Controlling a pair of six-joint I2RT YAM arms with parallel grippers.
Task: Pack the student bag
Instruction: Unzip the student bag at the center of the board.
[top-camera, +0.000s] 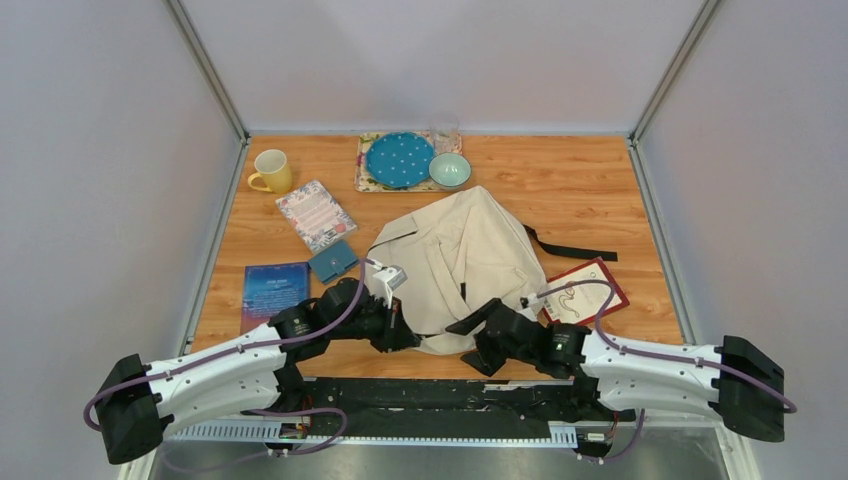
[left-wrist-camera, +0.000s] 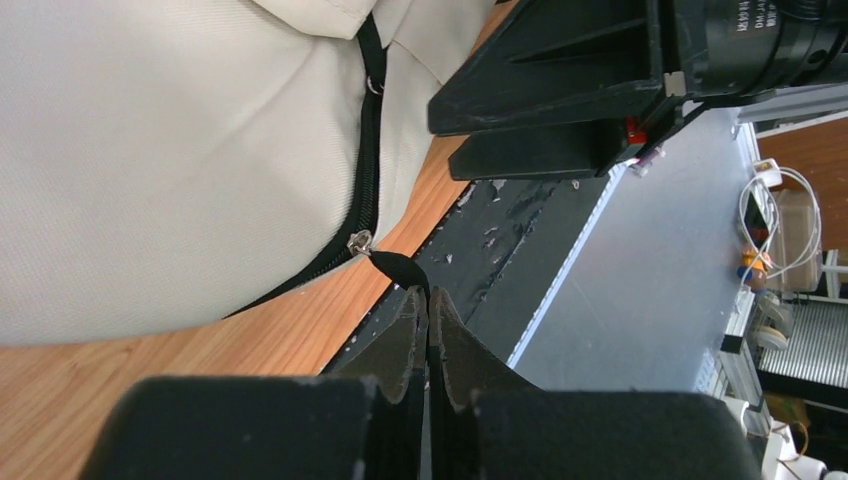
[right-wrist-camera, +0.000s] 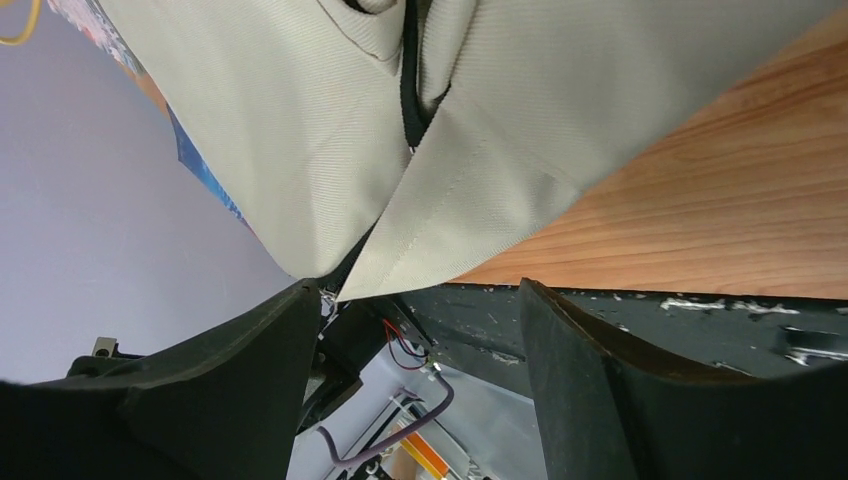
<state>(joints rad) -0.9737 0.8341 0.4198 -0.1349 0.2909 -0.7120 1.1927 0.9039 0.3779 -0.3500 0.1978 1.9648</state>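
The student bag (top-camera: 460, 255), a large cream backpack, lies flat in the middle of the table. My left gripper (top-camera: 404, 334) is at its near left corner. In the left wrist view the left gripper (left-wrist-camera: 429, 298) is shut on the black zipper pull (left-wrist-camera: 398, 267), which hangs from the slider at the end of the black zipper (left-wrist-camera: 366, 190). My right gripper (top-camera: 478, 326) is at the bag's near edge, open. In the right wrist view a corner of the cream fabric (right-wrist-camera: 460, 190) hangs just above the right gripper (right-wrist-camera: 420, 300), with nothing between the fingers (right-wrist-camera: 285, 335).
Left of the bag lie a floral notebook (top-camera: 316, 214), a small teal wallet (top-camera: 333, 261) and a blue book (top-camera: 274, 293). A yellow mug (top-camera: 272, 172), a blue plate (top-camera: 400, 159), a bowl (top-camera: 450, 170) and a glass (top-camera: 444, 130) stand at the back. A red-edged card (top-camera: 585, 290) lies right.
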